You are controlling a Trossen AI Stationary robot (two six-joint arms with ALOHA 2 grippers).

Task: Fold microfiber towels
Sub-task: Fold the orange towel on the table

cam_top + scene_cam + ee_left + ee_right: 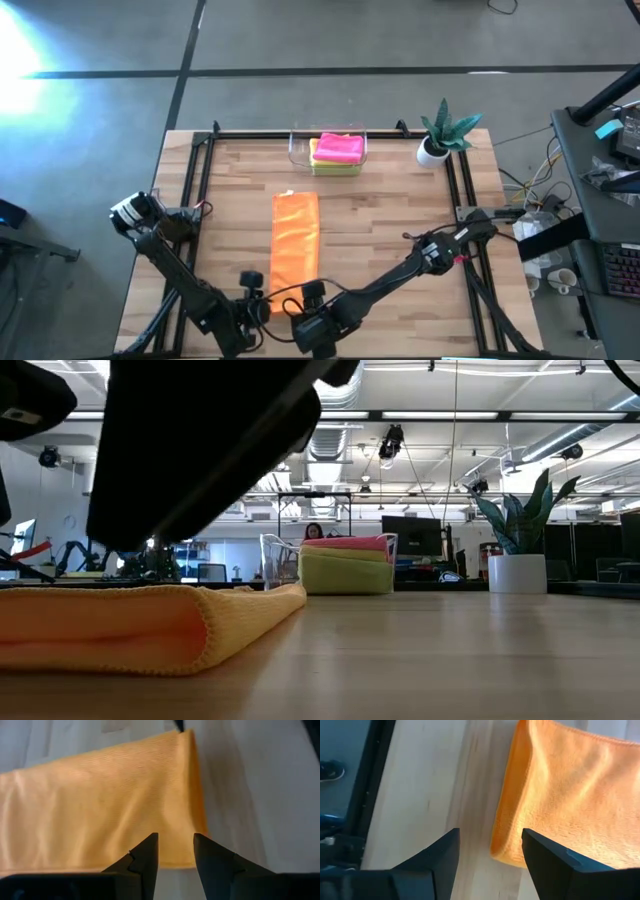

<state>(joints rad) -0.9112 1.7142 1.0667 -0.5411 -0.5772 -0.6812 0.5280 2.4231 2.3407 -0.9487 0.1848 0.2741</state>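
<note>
An orange microfiber towel (296, 235), folded into a long strip, lies flat on the wooden table (400, 260), running from far to near. My left gripper (253, 284) hovers open by the strip's near left corner; in its wrist view the fingers (176, 845) stand just short of that corner (199, 862). My right gripper (313, 293) hovers open by the near right corner, its fingers (490, 840) on either side of the corner (501, 854) without touching. The low view shows the strip's rounded fold (200, 630).
A clear plastic bin (296, 152) at the far edge holds a pink towel (338, 146) on top of lime green and yellow ones (335, 167). A potted plant (440, 135) stands at the far right. Bare wood lies on both sides of the strip.
</note>
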